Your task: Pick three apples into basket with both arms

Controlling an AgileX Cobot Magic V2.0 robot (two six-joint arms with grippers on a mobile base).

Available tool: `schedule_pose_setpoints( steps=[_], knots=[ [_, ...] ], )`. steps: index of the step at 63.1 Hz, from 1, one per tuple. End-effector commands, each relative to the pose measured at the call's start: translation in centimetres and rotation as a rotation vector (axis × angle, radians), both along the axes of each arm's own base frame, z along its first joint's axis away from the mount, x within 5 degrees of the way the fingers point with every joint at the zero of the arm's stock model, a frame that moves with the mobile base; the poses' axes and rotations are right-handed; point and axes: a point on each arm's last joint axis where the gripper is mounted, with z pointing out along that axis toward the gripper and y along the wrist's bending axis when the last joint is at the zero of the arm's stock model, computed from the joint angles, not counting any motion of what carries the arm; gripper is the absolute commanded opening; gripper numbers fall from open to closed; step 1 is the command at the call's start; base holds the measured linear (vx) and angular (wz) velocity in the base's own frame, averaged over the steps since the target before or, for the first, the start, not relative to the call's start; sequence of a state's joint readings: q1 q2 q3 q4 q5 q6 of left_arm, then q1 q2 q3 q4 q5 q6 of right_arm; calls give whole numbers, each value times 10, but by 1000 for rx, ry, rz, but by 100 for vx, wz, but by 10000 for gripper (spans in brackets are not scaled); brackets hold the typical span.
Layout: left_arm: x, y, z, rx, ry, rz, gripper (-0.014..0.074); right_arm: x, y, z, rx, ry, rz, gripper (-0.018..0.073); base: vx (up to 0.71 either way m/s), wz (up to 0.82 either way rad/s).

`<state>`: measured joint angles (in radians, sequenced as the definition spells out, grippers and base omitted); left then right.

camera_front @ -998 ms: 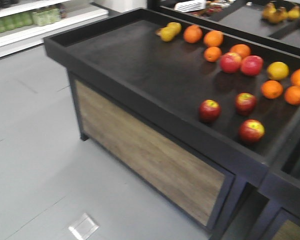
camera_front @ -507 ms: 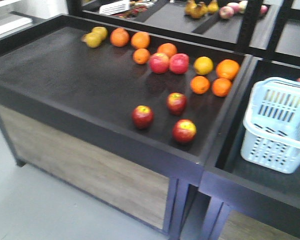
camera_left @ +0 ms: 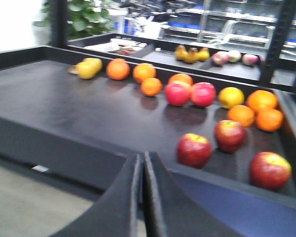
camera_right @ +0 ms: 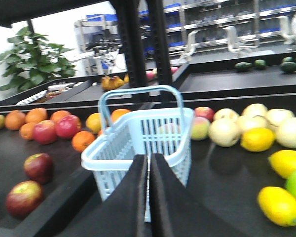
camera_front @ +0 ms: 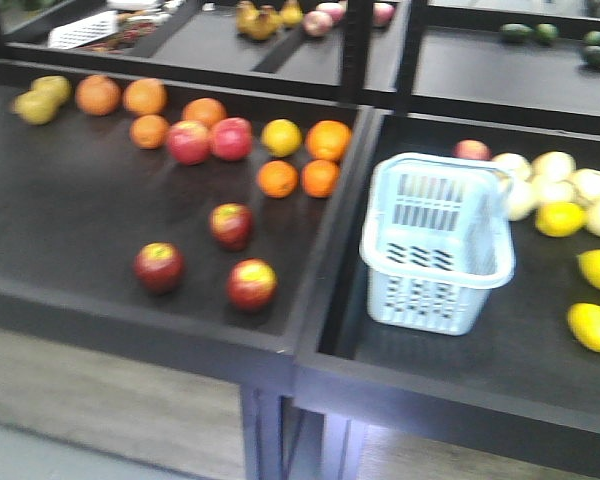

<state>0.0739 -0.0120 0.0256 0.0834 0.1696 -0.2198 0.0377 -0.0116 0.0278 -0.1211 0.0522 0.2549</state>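
**anon1:** ok so what's the layout, going left to right?

**anon2:** The left compartment of the dark worktop (camera_front: 80, 200) has some of the loose fruit. In the far back-left corner there are a couple of yellowish-green fruits (camera_front: 37, 100), then a scatter of oranges (camera_front: 145, 97) along the back. Two brighter pinkish-red apples (camera_front: 188, 142) sit among them, touching each other. The three dark red ones are nearer the front edge: the left apple (camera_front: 159, 266), the back apple (camera_front: 231, 224) and the front apple (camera_front: 252, 283). They sit apart, none touching, yellow-green patches facing up.

**anon1:** and the basket?

**anon2:** The basket (camera_front: 438, 245) is in the right compartment, just beside the divider and upright. In the right wrist view one handle is standing up. All three dark apples are lying outside it, over on the left side. Behind it and to the right is a bunch of pale round fruit (camera_front: 555, 170), and there are lemons (camera_front: 592, 327) by the right edge.

**anon1:** tools doing anything?

**anon2:** Nope. The left tool (camera_left: 143, 160) has its fingers pressed flat together with nothing between them. It hangs out in front of the worktop's front edge, with the dark apples beyond it and a bit to the right. The right tool (camera_right: 148, 160) is the same, clamped tight on nothing, and it points straight at the basket's near wall. Can't tell if it's touching. Everything's a bit blurry tbh.
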Motion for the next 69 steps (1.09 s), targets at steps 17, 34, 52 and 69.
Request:
schedule_pose_setpoints(
  steps=[17, 34, 52, 69],
  knots=[
    [0, -1, 6, 1, -86, -8, -6, -1, 0, 3, -14, -76, 2, -4, 11, -46],
    [0, -1, 6, 1, -86, -8, -6, -1, 0, 3, -14, -76, 2, -4, 12, -41],
    [0, -1, 6, 1, -86, -8, -6, -1, 0, 3, -14, -76, 2, -4, 13, -16],
    [0, -1, 6, 1, -86, -8, -6, -1, 0, 3, -14, -76, 2, -4, 13, -5]
  ],
)
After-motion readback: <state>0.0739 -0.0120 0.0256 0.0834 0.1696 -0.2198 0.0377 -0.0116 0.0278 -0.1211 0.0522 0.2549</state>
